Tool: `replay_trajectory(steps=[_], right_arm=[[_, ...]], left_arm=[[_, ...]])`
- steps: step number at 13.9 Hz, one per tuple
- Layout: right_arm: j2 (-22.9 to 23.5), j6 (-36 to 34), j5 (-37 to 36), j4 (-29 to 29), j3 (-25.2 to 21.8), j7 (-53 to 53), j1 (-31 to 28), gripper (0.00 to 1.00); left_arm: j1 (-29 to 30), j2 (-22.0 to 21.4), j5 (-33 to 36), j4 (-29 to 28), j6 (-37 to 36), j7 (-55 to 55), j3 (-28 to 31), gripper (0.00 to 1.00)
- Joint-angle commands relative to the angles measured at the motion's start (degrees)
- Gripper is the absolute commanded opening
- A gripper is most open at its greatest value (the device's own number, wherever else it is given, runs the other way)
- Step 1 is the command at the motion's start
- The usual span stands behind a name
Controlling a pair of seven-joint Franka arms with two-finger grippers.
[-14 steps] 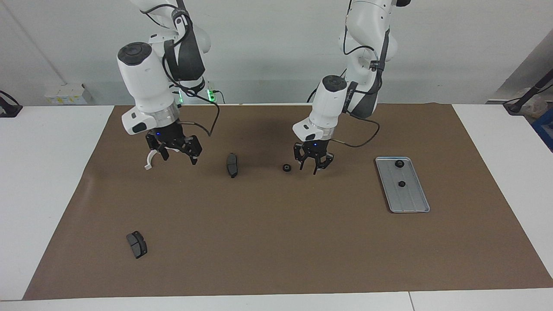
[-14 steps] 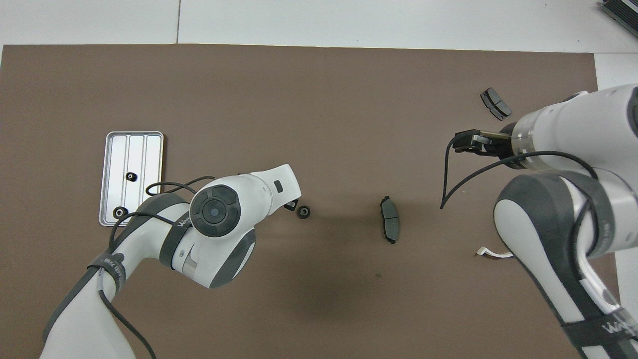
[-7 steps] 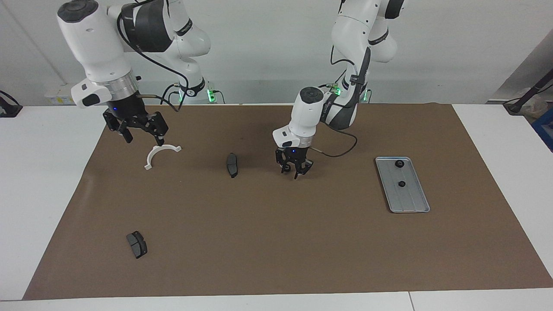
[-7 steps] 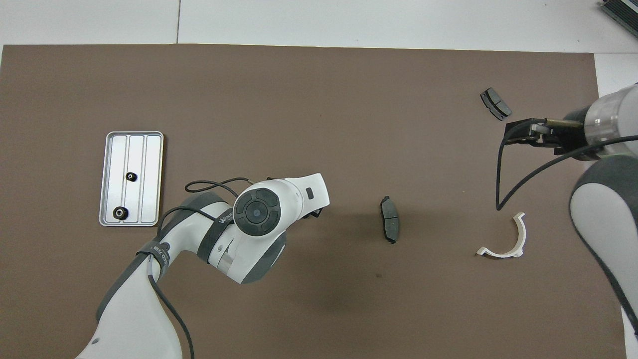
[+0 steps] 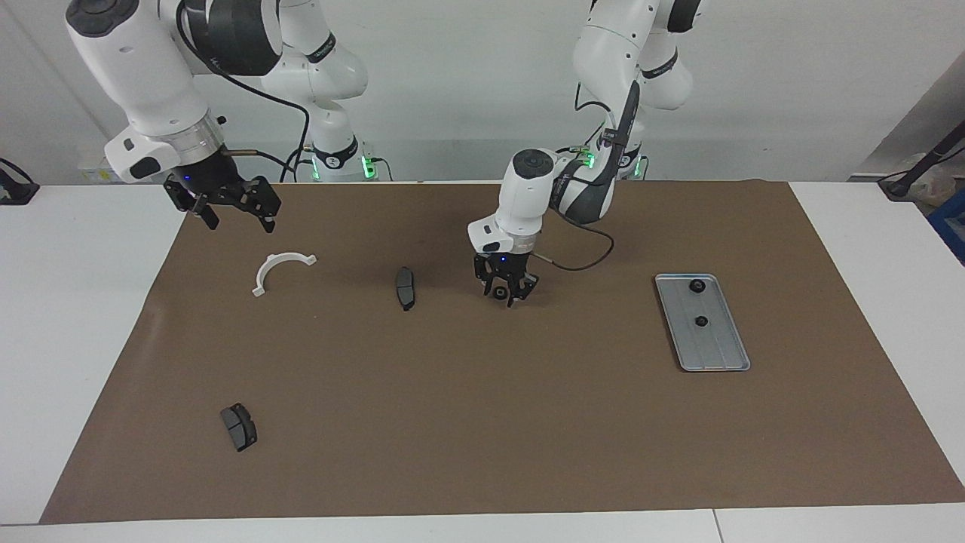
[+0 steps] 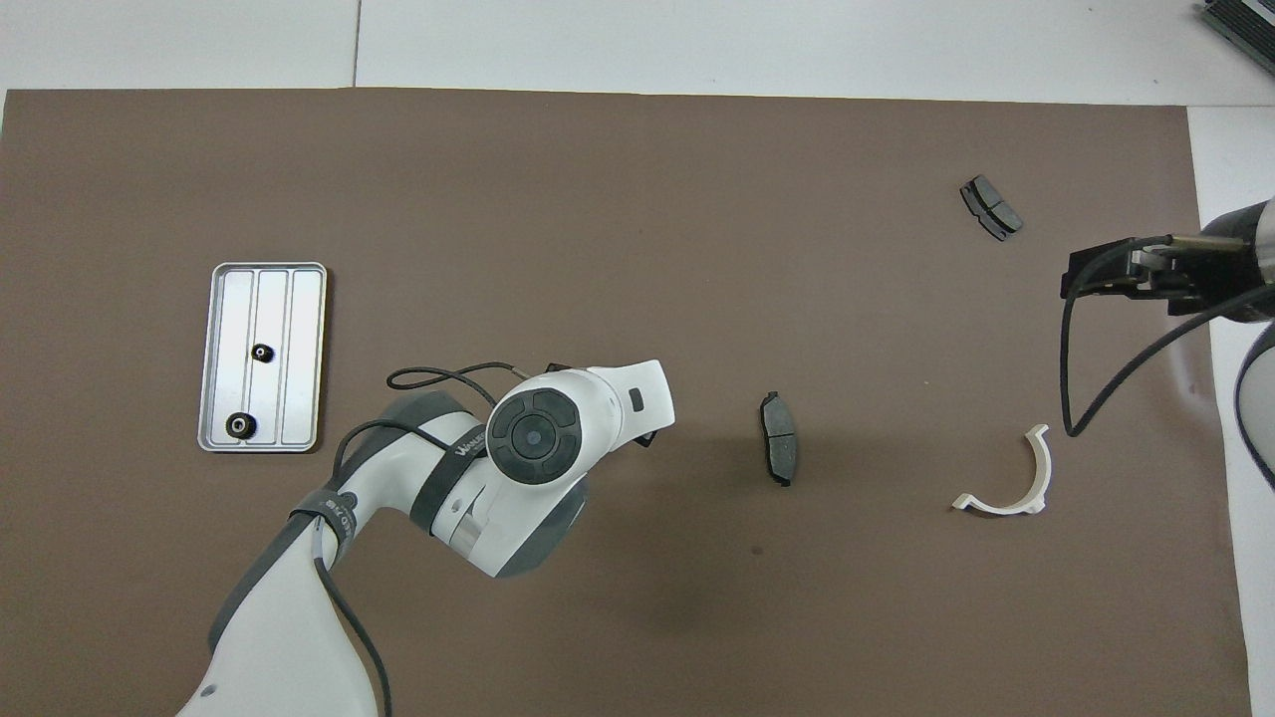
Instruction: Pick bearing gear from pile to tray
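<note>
A small black gear lies on the brown mat about mid-table. My left gripper is down at the mat right at this gear. In the overhead view the left wrist hides both gear and gripper. The silvery tray lies toward the left arm's end and holds two black gears. It also shows in the overhead view. My right gripper is open and empty, raised over the mat's edge near the white half-ring bracket.
One dark brake pad lies between the gear and the bracket. Another brake pad lies farther from the robots at the right arm's end. The brown mat covers most of the white table.
My left gripper has shifted toward the right arm's end and come down onto the loose gear. My right arm has lifted away from the white bracket and drawn back to its end of the table.
</note>
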Motion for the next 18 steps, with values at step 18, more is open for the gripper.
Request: replay_trajectory(steps=[18], right_arm=[[-0.7,-0.7,0.5,0.3,1.2,-2.5,-1.1,1.00]], left_arm=[[-1.9,-1.8,-0.1,-2.2,-5.2,0.8,0.9,0.30]])
